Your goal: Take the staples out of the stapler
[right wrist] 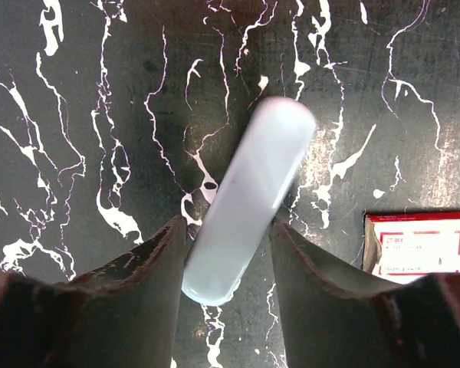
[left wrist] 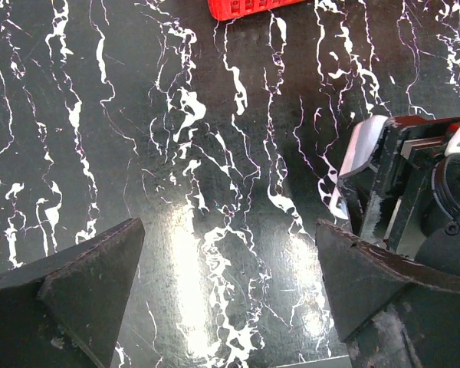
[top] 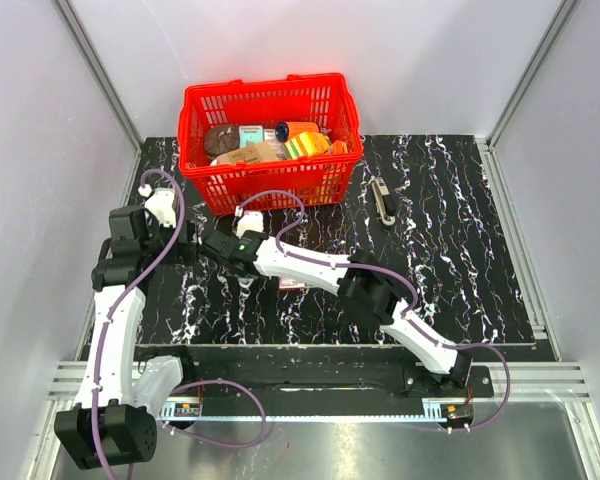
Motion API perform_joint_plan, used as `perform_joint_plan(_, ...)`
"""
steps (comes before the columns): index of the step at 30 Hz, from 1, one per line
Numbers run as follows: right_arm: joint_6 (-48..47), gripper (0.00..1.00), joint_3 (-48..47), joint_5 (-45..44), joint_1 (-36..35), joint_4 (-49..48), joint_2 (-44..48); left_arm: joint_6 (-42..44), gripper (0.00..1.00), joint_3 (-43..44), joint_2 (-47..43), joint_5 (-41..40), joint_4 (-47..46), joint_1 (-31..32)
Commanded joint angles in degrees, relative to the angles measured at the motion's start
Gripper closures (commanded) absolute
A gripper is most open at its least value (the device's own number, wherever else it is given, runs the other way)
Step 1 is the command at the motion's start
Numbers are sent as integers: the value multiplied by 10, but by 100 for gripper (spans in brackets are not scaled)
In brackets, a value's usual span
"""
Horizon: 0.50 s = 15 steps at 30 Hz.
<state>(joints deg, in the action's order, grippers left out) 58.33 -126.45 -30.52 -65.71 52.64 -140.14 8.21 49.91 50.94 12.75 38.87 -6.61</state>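
Observation:
In the right wrist view the stapler (right wrist: 253,169) shows as a pale grey, round-ended bar lying slantwise over the black marbled table. My right gripper (right wrist: 228,222) has a dark finger against each side of its near end, shut on it. The left wrist view catches the stapler's pale curved end (left wrist: 364,149) sticking out beside the right gripper's black fingers. My left gripper (left wrist: 230,226) hangs wide open just left of it, with only bare table between its fingers. From above, the right gripper (top: 220,248) covers the stapler. No staples show.
A small red-and-white box (right wrist: 418,245) lies just right of the right gripper, also seen from above (top: 293,286). A red basket (top: 270,180) holding several items stands at the back. A slim tan-and-dark object (top: 383,200) lies alone to its right.

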Motion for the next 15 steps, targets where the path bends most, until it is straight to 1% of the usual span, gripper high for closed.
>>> perform_joint_plan(1,7,50,2,10,2,-15,4,6,1,-8,1,-12,-43,-2)
perform_joint_plan(3,6,50,6,13,3,-18,5,7,1,-9,3,-11,-42,-2)
perform_joint_plan(9,-1,41,9,29,3,-18,2,2,1,-1,11,-21,-42,-2)
perform_joint_plan(11,-2,41,12,31,3,-19,4,4,1,0,12,-24,-42,-2)
perform_joint_plan(12,-1,42,15,32,3,-19,6,5,1,0,11,-24,-42,-2)
perform_joint_plan(14,-1,50,24,32,3,-25,12,6,1,-1,12,-23,-43,-2)
perform_joint_plan(15,-1,58,30,32,2,-32,16,6,1,-3,12,-24,-42,-2)
